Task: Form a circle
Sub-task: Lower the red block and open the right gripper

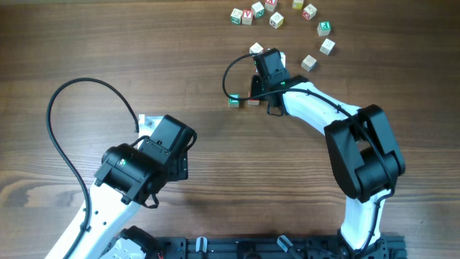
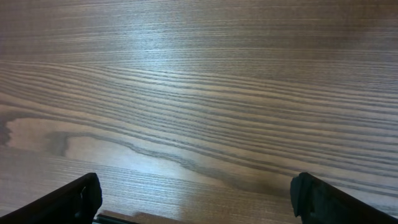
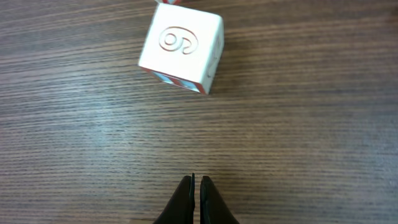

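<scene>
1. Your left gripper (image 2: 196, 198) hangs well short of the white embossed wooden cube (image 3: 181, 51) — jaws spread wide over the brown wooden table (image 2: 199, 74).
2. Your right gripper (image 3: 197, 186) is clenched on nothing, just short of that cube — not touching.
3. Beyond the cube, small lettered wooden cubes (image 1: 277, 19) lie in a loose arc.

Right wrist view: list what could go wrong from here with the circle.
1. The right gripper is shut, short of the white block; it can only push, and an off-centre nudge may spin the block.
2. Overhead, the other blocks form only a loose arc; a long push could knock neighbours out of line.
</scene>
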Robot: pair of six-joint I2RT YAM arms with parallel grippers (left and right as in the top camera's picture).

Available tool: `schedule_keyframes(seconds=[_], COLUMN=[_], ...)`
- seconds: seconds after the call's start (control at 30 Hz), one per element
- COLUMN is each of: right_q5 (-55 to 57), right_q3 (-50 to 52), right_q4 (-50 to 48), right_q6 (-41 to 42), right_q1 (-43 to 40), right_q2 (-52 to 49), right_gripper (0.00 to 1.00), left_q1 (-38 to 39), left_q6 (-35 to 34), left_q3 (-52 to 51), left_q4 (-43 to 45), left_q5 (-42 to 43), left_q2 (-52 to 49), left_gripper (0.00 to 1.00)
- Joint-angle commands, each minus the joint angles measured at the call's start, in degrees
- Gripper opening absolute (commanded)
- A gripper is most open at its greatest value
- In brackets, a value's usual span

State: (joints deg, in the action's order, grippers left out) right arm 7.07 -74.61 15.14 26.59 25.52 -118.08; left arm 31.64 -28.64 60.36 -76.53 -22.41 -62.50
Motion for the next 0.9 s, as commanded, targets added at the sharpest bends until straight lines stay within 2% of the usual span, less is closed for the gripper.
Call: schedule_keyframes(seconds=[0.0,0.23,0.67,0.87], right_q5=[-0.92,-7.72,-15.78,-16.17], right_q3=[0.00,0.00,-0.07,-0.07], right_q4=[-1.44,-2.51,-2.56,-3.15], right_q6=[-4.15,-8.81,-8.61,-8.57], right_q1=[-0.04,-0.02,-0.02,-0.02], right_q2=[-1.57,-1.57,-1.55,-1.44], right_gripper=[0.06,0.05,0.05,0.05], left_q1=[-0.31,-0.31,-0.31,-0.31], left_q6=[-0.79,-0.79,-0.79,-0.79], left_q3=[-0.09,-0.09,-0.09,-0.09], left_q4=[0.02,0.02,0.00,0.02], left_q5=[0.52,0.52,0.52,0.52], left_q2=[0.42,0.42,0.42,0.42], left_gripper=[1.00,1.00,1.00,1.00])
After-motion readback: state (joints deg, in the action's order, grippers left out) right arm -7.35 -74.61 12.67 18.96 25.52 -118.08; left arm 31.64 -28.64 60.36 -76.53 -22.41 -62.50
